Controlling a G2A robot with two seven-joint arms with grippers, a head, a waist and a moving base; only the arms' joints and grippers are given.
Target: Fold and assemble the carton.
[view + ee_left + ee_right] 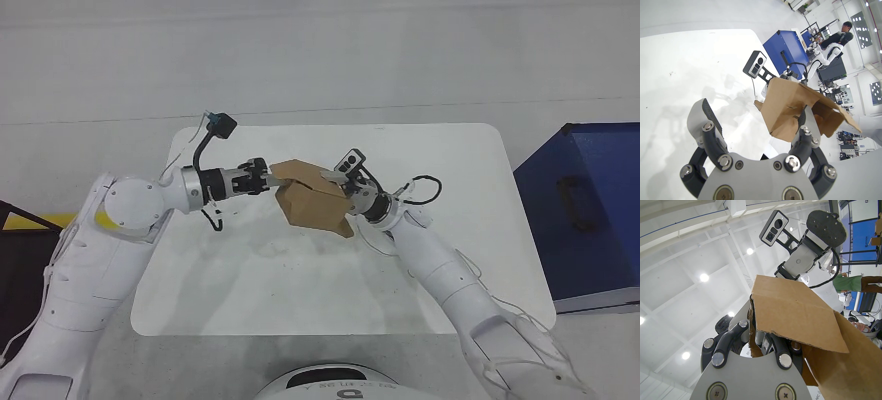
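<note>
The white, round-cornered surface (450, 270) (687, 66) lies below both arms. Above its middle, a little closer to the far edge than the near one, the right pincer (338, 188) (752, 330), grey metal with black links, comes up from the near right side. It is clamped on a brown corrugated-cardboard carton (310, 205) (787, 106) (791, 309). In the right wrist view a strip of the carton's edge sits pinched between its two fingers. The pincer points upward, and one cardboard wall leans out over it.

The carton is held between the two arms and is tilted. The pictures do not show whether any corner touches the surface. It is half formed: its walls stand as an open sleeve, one end gapes, and loose flaps stick out from that end.

Just past it, on the side of the surface's left edge, the left pincer (272, 180) (755, 106) meets the gaping end. Its jaws are spread wide and grip nothing. One black-ribbed finger (712, 113) is out over the surface, apart from the cardboard. The other finger (807, 121) lies against the carton, with its tip at a slit in the wall under a flap.

Farther off, beyond the surface's right edge, stands a large blue box-shaped case (590, 210) (785, 47) with a black handle.
</note>
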